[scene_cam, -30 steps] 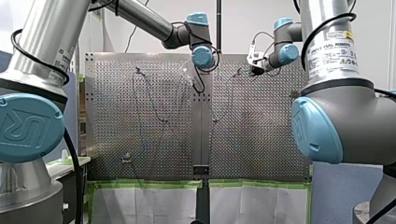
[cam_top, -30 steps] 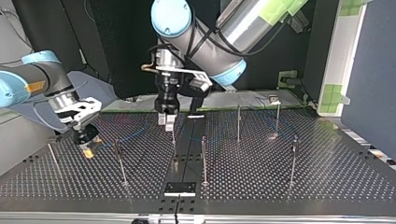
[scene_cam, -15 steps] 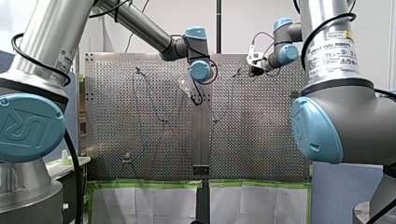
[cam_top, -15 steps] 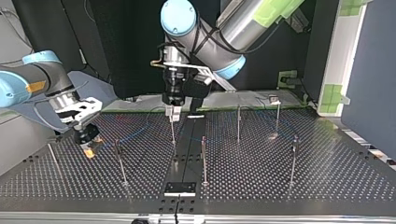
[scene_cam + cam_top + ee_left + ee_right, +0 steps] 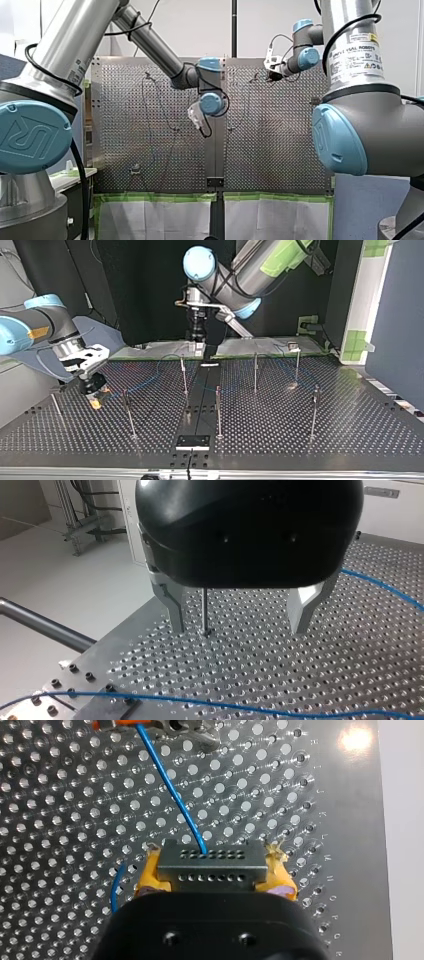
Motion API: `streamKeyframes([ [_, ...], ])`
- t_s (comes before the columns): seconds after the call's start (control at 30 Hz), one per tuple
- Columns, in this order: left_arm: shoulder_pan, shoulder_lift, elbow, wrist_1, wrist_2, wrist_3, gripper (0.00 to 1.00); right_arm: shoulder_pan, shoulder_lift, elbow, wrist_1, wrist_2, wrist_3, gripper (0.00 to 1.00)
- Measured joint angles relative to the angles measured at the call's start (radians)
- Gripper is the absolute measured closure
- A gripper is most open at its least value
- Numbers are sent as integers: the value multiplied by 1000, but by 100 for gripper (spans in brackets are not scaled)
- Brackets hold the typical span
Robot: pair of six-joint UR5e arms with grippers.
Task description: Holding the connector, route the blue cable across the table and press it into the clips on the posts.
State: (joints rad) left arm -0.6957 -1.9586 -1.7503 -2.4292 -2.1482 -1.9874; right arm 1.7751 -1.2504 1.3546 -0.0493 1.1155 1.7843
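step: routing, by my judgement midway; seating in clips too small to tell.
right end effector [image 5: 94,396]: clamped on connector [image 5: 210,866], low over tabletop [image 5: 280,440].
left end effector [image 5: 239,629]: spread wide, empty, hovering before a post [image 5: 204,611].
cable [image 5: 170,790]: runs from connector, loose across tabletop.
next: left end effector likely must drop, pinch cable, press it onto a post.

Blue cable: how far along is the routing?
Done: the blue cable already runs across the table past several posts; whether any clip holds it is too small to tell. In hand: my right tool is shut on the connector. My left tool is open and empty, with a post ahead of it. Left, probably: pressing the cable into the unfilled clips.
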Motion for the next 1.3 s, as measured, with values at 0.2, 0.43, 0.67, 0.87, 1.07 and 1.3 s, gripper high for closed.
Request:
streamKeyframes([
  [0.2, 3, 3, -58, 58, 0, 0, 0, -1, 2, 2, -1, 1, -1, 100],
  [0.43, 3, 4, -125, 125, 0, 0, 0, -2, 4, 5, -1, 1, -2, 100],
  [0.67, 10, 3, -188, 188, 4, 0, 0, -4, 5, 5, -1, 2, -1, 100],
  [0.87, 23, 3, -242, 243, 1, -1, 0, -7, 5, 5, -2, 1, -1, 100],
  [1.07, 39, 2, -305, 305, 2, -1, 0, -9, 5, 5, -2, 1, 0, 100],
  [1.3, 55, 1, -374, 374, 1, 0, 0, -9, 5, 5, -1, 1, -1, 100],
])
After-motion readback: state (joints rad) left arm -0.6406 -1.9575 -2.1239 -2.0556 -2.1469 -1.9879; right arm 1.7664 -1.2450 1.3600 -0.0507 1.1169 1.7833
